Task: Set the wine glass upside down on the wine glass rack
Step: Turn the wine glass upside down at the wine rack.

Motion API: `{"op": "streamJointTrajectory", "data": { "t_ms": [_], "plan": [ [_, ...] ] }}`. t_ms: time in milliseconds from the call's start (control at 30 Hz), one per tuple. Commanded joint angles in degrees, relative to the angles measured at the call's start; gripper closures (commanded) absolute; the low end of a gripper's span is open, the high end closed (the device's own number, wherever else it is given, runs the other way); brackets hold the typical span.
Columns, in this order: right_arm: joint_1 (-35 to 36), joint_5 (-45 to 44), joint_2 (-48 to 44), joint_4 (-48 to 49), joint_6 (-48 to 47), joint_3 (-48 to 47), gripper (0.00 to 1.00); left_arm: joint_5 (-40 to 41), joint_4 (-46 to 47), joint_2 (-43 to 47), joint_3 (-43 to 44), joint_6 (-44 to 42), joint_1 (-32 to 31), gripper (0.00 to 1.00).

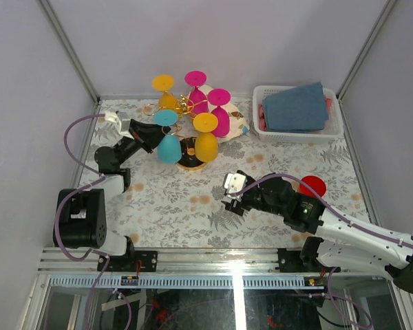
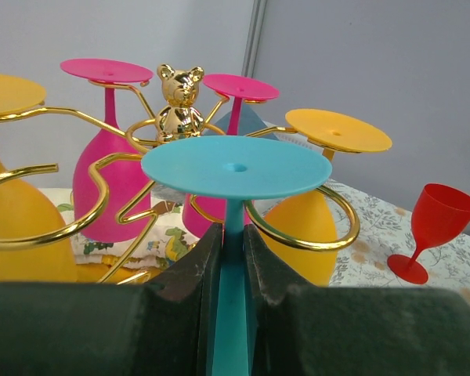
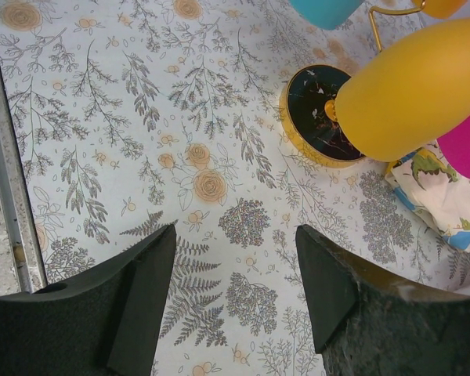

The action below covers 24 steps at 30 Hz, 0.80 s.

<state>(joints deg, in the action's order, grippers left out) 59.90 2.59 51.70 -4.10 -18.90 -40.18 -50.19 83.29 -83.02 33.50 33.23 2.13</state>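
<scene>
A blue wine glass hangs upside down, foot on top, with my left gripper shut on its stem. In the left wrist view the two fingers pinch the blue stem under the round foot, at the mouth of a gold loop of the wine glass rack. Whether the foot rests on the wire I cannot tell. The rack's black gold-rimmed base stands under the hanging bowls. My right gripper hovers open over bare tablecloth, in front of the rack. A red wine glass stands upright at the right.
Two yellow glasses and two pink glasses hang upside down on the rack, and a gold bear tops its post. A white basket with folded blue cloth stands at the back right. A printed cloth lies behind the rack.
</scene>
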Motion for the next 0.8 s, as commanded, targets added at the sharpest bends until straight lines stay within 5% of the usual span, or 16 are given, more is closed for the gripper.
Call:
{"op": "streamJointTrajectory", "data": {
  "t_ms": [0,767],
  "plan": [
    [0.4,0.0,-0.1,1.3,0.8,-1.0,0.3,-1.5,4.6,-1.7,2.4,-0.2,-1.7,1.0],
    [0.4,0.8,1.2,1.2,0.9,-1.0,0.3,-2.4,3.6,3.4,-2.2,-1.2,-2.8,1.0]
  ]
}}
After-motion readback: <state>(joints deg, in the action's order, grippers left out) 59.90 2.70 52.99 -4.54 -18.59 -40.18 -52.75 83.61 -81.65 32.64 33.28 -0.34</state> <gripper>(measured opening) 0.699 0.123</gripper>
